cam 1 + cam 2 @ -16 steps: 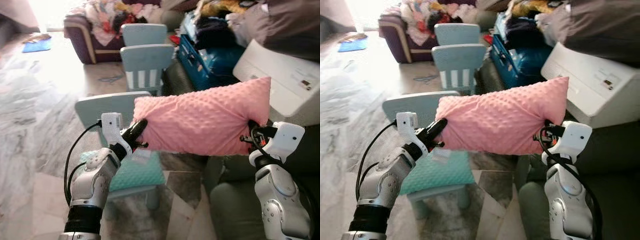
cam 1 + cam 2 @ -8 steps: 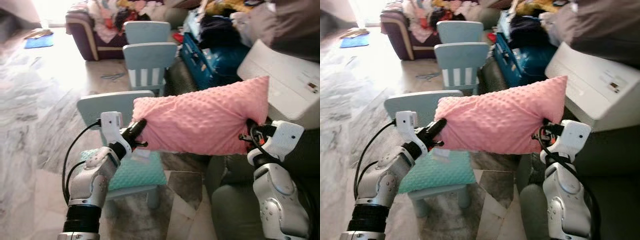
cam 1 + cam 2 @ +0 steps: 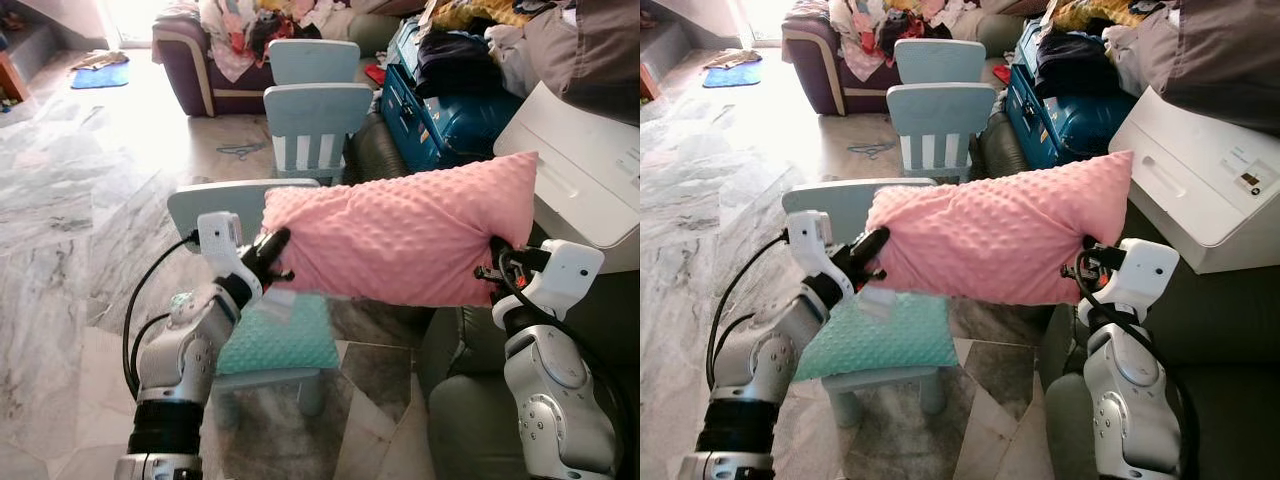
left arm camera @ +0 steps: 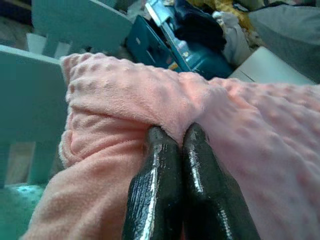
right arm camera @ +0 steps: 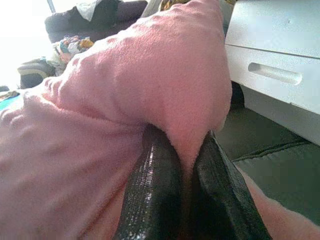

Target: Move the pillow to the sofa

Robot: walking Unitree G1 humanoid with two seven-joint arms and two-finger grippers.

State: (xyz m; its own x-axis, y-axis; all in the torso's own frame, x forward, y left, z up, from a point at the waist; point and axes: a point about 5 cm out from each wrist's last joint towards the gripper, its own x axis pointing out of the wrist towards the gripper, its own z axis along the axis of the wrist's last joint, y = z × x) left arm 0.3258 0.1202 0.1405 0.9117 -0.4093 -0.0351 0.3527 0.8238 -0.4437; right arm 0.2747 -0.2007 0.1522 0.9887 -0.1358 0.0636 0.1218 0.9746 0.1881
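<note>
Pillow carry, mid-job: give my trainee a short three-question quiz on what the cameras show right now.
1. True or false: the pink pillow rests on the mint-cushioned chair.
2. Which grippers pinch the pillow? A) left only B) right only C) both
3. Fill in: the white appliance stands on the robot's ____ side.

Key:
1. False. It hangs in the air above the chair, held at each end.
2. C. The left gripper and the right gripper are each shut on a fold of fabric.
3. Right.
</note>
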